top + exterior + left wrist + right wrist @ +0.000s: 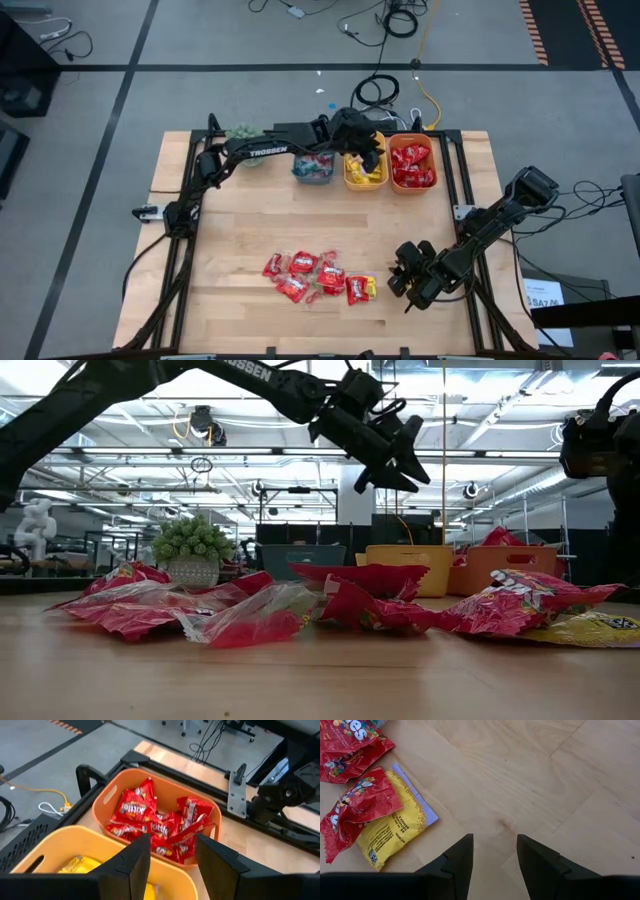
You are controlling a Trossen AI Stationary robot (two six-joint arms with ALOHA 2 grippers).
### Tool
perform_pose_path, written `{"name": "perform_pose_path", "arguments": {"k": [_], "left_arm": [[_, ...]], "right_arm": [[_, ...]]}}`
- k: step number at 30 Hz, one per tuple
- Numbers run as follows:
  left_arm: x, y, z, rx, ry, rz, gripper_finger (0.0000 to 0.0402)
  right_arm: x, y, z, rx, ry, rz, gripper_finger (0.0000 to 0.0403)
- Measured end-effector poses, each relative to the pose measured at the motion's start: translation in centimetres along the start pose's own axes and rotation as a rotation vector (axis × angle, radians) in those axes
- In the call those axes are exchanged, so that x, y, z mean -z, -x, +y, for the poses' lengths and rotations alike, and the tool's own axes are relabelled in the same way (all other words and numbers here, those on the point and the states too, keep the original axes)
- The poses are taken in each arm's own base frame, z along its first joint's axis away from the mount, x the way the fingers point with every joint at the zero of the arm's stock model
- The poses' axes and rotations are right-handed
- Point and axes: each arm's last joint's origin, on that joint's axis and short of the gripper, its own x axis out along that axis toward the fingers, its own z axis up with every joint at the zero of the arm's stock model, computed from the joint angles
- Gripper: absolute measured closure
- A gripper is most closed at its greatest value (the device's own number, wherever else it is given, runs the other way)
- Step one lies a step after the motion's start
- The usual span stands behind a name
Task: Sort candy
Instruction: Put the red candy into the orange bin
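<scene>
A heap of red candy packets (305, 275) with one yellow packet (370, 288) lies on the near middle of the table; the low view shows the heap (330, 610) up close. My left gripper (372, 140) is open and empty, raised over the yellow bin (364, 172) at the far edge; its wrist view looks past the open fingers (172, 852) into the orange bin (160, 822) full of red packets. My right gripper (402, 272) is open and empty near the table, just right of the heap; the yellow packet (395, 827) lies beside it.
Three bins stand in a row at the far edge: teal (313, 168), yellow and orange (412, 165). A small green plant (243, 133) sits left of them. Bare wood lies between the bins and the heap. Black frame rails run along both table sides.
</scene>
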Motion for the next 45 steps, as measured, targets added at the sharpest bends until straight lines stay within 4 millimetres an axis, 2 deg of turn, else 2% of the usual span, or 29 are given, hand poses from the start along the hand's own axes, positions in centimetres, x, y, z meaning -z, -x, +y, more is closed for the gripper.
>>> {"name": "perform_pose_path", "arguments": {"k": [11, 14, 20, 23, 26, 28, 32, 36, 40, 45], "left_arm": [[-0.4, 0.1, -0.3, 0.018, -0.005, -0.031, 0.0237], [-1.0, 1.2, -1.0, 0.021, -0.011, -0.01, 0.0237], [-2.9, 5.5, -3.2, 0.014, -0.117, 0.04, 0.0237], [-3.6, 8.6, -4.5, 0.019, -0.128, 0.091, 0.0237], [-3.8, 11.8, -6.4, 0.034, -0.168, 0.149, 0.0237], [-3.1, 13.3, -7.7, 0.008, -0.184, 0.183, 0.0237], [0.9, 14.9, -10.6, -0.032, -0.206, 0.24, 0.0237], [7.0, 16.4, -12.8, -0.059, -0.139, 0.217, 0.0237], [13.0, 18.5, -13.9, -0.036, -0.038, 0.222, 0.0237], [18.7, 20.3, -14.2, -0.036, 0.14, 0.323, 0.0237]], "right_arm": [[0.0, 0.0, 0.0, 0.0, 0.0, 0.0, 0.0261], [0.0, 0.0, 0.0, 0.0, 0.0, 0.0, 0.0261], [0.0, 0.0, 0.1, -0.006, -0.004, -0.003, 0.0261], [-0.1, -0.1, 0.0, -0.003, 0.013, -0.005, 0.0261], [-0.3, -0.2, 0.1, -0.003, 0.015, -0.005, 0.0261], [-0.5, -0.3, 0.1, -0.004, 0.006, -0.006, 0.0261], [-0.9, -0.5, 0.3, -0.015, -0.02, -0.012, 0.0261], [-1.2, -0.6, 0.5, -0.03, -0.046, -0.017, 0.0261], [-1.5, -0.8, 0.5, -0.031, -0.06, -0.021, 0.0261], [-1.8, -0.9, 0.7, -0.045, -0.081, -0.026, 0.0261]]}}
